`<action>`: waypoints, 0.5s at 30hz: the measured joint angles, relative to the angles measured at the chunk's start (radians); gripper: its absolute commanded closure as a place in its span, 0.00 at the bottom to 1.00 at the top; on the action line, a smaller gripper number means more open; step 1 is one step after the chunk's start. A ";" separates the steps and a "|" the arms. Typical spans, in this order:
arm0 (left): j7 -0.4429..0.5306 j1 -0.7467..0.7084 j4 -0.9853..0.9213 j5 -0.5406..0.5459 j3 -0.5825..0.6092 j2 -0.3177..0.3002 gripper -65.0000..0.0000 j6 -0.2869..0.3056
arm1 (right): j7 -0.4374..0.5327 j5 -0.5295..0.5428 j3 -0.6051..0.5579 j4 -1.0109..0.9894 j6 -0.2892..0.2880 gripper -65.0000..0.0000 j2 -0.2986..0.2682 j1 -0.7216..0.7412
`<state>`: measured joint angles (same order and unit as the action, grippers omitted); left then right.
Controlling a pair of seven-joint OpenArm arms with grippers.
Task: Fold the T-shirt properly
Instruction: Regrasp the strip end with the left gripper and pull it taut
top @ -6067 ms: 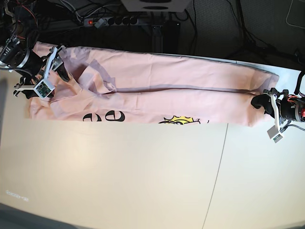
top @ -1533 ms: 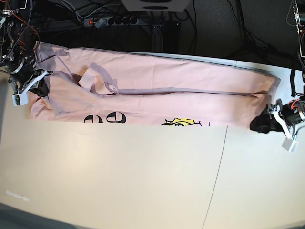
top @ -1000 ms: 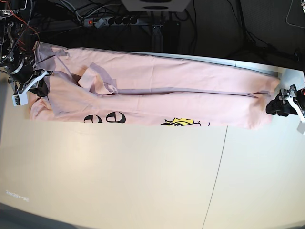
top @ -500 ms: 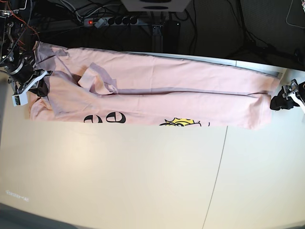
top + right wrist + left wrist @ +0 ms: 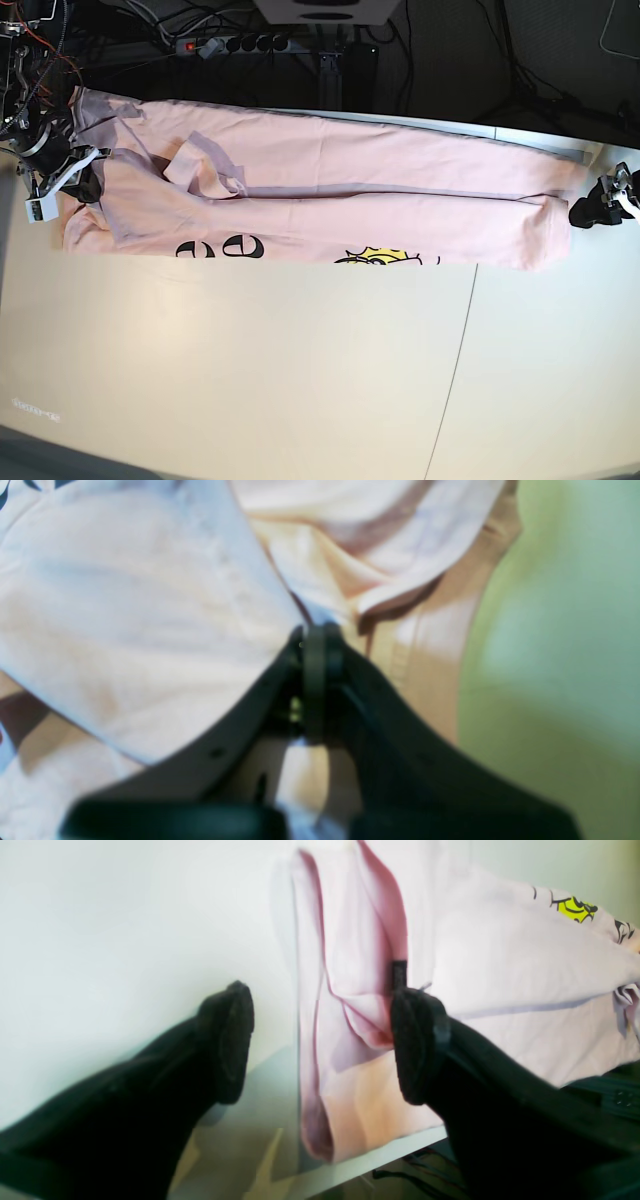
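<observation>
Right pincer (image 5: 316,645) clamps the T-shirt (image 5: 330,195); left pincer (image 5: 320,1040) gapes empty astride its end at the surface (image 5: 300,370) edge. Misjudged closing risks bunching layers.

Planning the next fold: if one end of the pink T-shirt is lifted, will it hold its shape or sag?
The T-shirt will probably sag: it lies in soft creases with a flap folded over. Its layers gape loosely at the end by the open left gripper, so they may slide apart. Where the right gripper pinches it, the cloth bunches, suggesting thin, light fabric.
</observation>
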<state>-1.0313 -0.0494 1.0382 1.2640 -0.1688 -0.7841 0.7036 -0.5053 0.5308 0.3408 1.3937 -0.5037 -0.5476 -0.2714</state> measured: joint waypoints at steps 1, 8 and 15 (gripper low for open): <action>-0.002 0.003 0.000 0.010 0.000 -0.003 0.30 0.000 | 0.000 0.000 0.000 0.000 0.000 1.00 0.000 0.000; -0.071 0.030 0.000 0.072 0.001 -0.003 0.30 0.000 | -0.001 0.000 0.000 0.000 0.000 1.00 0.000 0.000; -0.080 0.027 0.000 0.080 0.001 0.003 0.30 0.000 | -0.004 0.000 0.000 0.000 0.000 1.00 0.000 0.000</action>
<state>-1.1118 -0.0219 1.0382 1.3441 -0.1677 -0.7807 0.7040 -0.5095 0.5308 0.3408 1.3937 -0.5037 -0.5480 -0.2714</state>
